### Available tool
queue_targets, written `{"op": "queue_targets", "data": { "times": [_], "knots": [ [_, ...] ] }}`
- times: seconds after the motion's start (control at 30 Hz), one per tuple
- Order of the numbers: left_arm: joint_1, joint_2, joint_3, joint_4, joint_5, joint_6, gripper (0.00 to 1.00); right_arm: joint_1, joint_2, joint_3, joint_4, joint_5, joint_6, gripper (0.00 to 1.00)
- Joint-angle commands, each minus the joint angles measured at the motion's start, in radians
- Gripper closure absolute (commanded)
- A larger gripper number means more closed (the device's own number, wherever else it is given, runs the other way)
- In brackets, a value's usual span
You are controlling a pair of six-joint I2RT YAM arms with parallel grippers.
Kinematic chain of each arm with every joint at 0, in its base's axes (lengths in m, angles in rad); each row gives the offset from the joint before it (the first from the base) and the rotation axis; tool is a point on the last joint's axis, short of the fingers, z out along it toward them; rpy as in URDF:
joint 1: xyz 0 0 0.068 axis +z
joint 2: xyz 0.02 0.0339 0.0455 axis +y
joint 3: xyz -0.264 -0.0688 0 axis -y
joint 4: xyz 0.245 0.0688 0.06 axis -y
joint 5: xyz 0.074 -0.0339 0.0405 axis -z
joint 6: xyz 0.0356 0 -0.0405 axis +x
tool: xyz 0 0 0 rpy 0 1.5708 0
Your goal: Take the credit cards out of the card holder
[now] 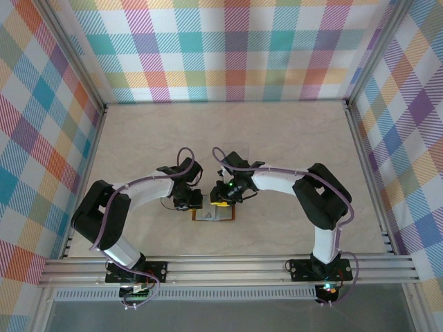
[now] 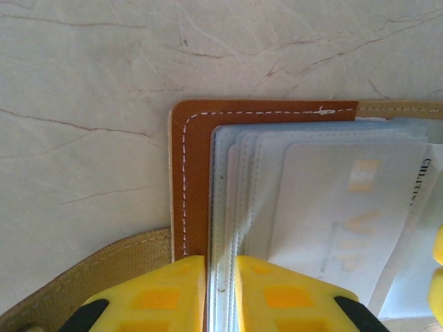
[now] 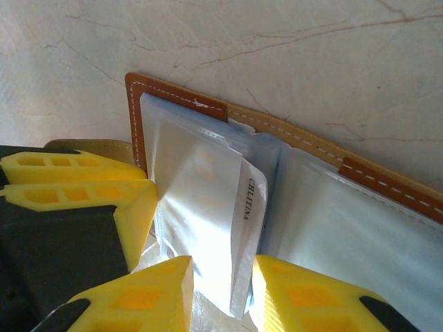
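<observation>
Faint pale letters "VIP" can be read on a whitish card (image 2: 339, 221) inside the card holder (image 2: 194, 173). Dark print, seemingly "CILITINA", is seen at its three o'clock edge.

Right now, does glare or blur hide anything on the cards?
Left wrist: the whitish card looks washed out, its lettering faint; the yellow fingers are soft. Right wrist: glare whitens the plastic pockets, the printed card is sharp. Top external: even light, card holder tiny.

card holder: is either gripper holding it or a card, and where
The left gripper pinches the card holder by the edge of its plastic pockets. The right gripper straddles the near end of a white card; a firm grip cannot be told.
</observation>
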Motion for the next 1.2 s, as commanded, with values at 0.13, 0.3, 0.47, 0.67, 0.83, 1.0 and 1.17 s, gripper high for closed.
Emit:
{"op": "queue_targets", "data": {
  "times": [0.13,0.3,0.47,0.67,0.83,1.0,1.17],
  "knots": [
    [-0.007,0.025,-0.023,-0.001,-0.012,0.016,0.82,-0.007,0.044,-0.018,0.034,-0.036,0.013,0.73],
    [-0.007,0.029,-0.028,0.001,-0.008,0.018,0.82,-0.007,0.051,-0.029,0.059,-0.051,0.023,0.76],
    [-0.007,0.029,-0.032,0.005,-0.006,0.017,0.82,-0.007,0.041,-0.049,0.09,-0.054,0.042,0.86],
    [-0.009,0.024,-0.034,0.0,-0.008,0.012,0.82,-0.015,0.016,-0.049,0.037,-0.006,0.018,0.91],
    [-0.009,0.018,-0.048,-0.002,-0.016,0.009,0.83,-0.035,-0.019,-0.05,-0.049,0.051,-0.026,0.94],
    [-0.009,0.014,-0.057,0.003,-0.011,0.003,0.83,-0.04,-0.025,-0.026,-0.132,0.092,-0.067,0.93],
    [-0.013,-0.002,-0.058,0.006,-0.003,-0.005,0.83,-0.039,-0.04,-0.011,-0.182,0.117,-0.093,0.93]
  ]
}}
